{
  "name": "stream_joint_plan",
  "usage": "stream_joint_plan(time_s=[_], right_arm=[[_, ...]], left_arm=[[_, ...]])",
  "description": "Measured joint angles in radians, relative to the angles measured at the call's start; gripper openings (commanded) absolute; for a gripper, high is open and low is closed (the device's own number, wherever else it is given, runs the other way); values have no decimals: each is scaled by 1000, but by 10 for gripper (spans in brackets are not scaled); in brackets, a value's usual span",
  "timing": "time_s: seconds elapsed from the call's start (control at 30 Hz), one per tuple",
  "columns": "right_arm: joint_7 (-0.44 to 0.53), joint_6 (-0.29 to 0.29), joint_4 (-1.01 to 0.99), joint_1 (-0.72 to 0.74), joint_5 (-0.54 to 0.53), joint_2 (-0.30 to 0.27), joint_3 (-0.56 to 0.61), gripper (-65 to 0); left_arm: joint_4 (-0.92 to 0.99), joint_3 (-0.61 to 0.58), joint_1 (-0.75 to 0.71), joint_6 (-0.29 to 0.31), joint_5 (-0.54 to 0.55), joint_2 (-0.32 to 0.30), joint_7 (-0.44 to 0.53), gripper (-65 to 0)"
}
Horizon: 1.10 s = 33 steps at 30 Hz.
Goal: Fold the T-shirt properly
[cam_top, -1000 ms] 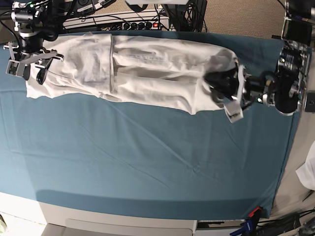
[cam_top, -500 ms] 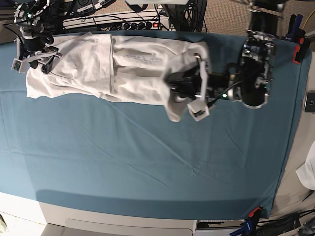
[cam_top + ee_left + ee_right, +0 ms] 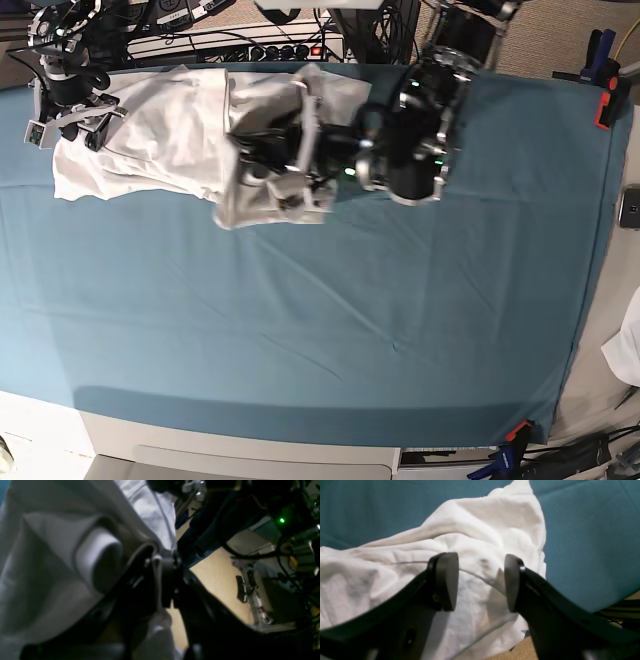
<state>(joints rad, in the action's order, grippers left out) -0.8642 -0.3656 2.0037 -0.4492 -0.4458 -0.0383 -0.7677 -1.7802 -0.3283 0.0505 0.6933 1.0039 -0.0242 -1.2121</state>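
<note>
The T-shirt (image 3: 165,140) is seen in the base view lying along the far edge of the teal cloth sheet (image 3: 330,330), bunched and wrinkled, with one end doubled back over the middle of the garment. That doubled-back end is held by the left gripper (image 3: 285,165), whose arm reaches in from the right of the base view and hangs over the shirt's middle; a flap of white fabric droops below the gripper toward the sheet.

In the left wrist view, a fold of the T-shirt (image 3: 50,562) is seen pinched against the dark gripper (image 3: 160,580) — the jaws are closed on the cloth, with a thin strand of fabric caught between them. Most of that view is dark and blurred, and cables and equipment are made out only vaguely behind.

The right gripper (image 3: 65,110) is placed at the far-left corner of the base view, over the other end of the shirt. In the right wrist view its two dark fingers (image 3: 445,580) are seen spread apart above the crumpled white T-shirt (image 3: 480,537) — nothing is held between them, and whether the tips touch the cloth cannot be told. The teal sheet (image 3: 590,542) shows just beside the shirt's edge.
</note>
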Motion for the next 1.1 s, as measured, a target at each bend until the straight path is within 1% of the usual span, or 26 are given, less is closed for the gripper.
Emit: stream_joint_plan(time_s=[0.07, 0.13, 0.2, 0.3, 0.47, 0.5, 0.6, 0.63, 0.67, 0.7, 0.83, 0.87, 0.9, 0.97, 1.0, 1.03, 1.07, 1.1], right_arm=[[-3, 0, 0, 0, 0, 0, 0, -356], [-8, 0, 0, 0, 0, 0, 0, -356], [-11, 0, 0, 0, -14, 0, 0, -356], [-11, 0, 0, 0, -26, 0, 0, -356], [-14, 0, 0, 0, -26, -2, 0, -356], [-15, 0, 0, 0, -26, -8, 0, -356], [-15, 0, 0, 0, -26, -25, 0, -356], [-14, 0, 0, 0, -26, -28, 0, -356], [-14, 0, 0, 0, -26, -29, 0, -356], [-14, 0, 0, 0, -26, -29, 0, -356], [-14, 0, 0, 0, -27, -28, 0, -356], [-14, 0, 0, 0, -26, -28, 0, -356], [-14, 0, 0, 0, -26, -28, 0, -356], [-14, 0, 0, 0, -26, -28, 0, -356], [-14, 0, 0, 0, -27, -28, 0, -356], [-14, 0, 0, 0, -27, -28, 0, -356], [-14, 0, 0, 0, -26, -28, 0, -356], [-14, 0, 0, 0, -27, -28, 0, -356]], left_arm=[[0, -31, 0, 0, -59, 25, 25, -650], [5, -51, 0, 0, -90, 50, 48, -650], [31, -60, 6, 0, -95, 72, 69, -650], [87, -63, 23, -1, -105, 91, 69, -650], [129, -63, 55, -1, -103, 93, 69, -644], [129, -62, 58, -1, -104, 93, 69, -597], [129, -63, 58, -1, -107, 94, 69, -413], [129, -63, 58, 0, -121, 94, 72, -364], [129, -63, 59, 0, -138, 96, 76, -339], [129, -63, 59, -1, -148, 96, 82, -338], [129, -63, 64, -1, -154, 96, 72, -341], [123, -61, 67, -1, -156, 96, 50, -359], [113, -58, 68, 0, -157, 95, 35, -411], [80, -47, 73, 0, -147, 83, 13, -585], [63, -35, 76, 0, -147, 72, 2, -650], [50, -17, 77, -1, -147, 58, 2, -650], [42, 0, 77, -28, -145, 40, 2, -650], [42, 17, 76, -27, -140, 24, 0, -650]])
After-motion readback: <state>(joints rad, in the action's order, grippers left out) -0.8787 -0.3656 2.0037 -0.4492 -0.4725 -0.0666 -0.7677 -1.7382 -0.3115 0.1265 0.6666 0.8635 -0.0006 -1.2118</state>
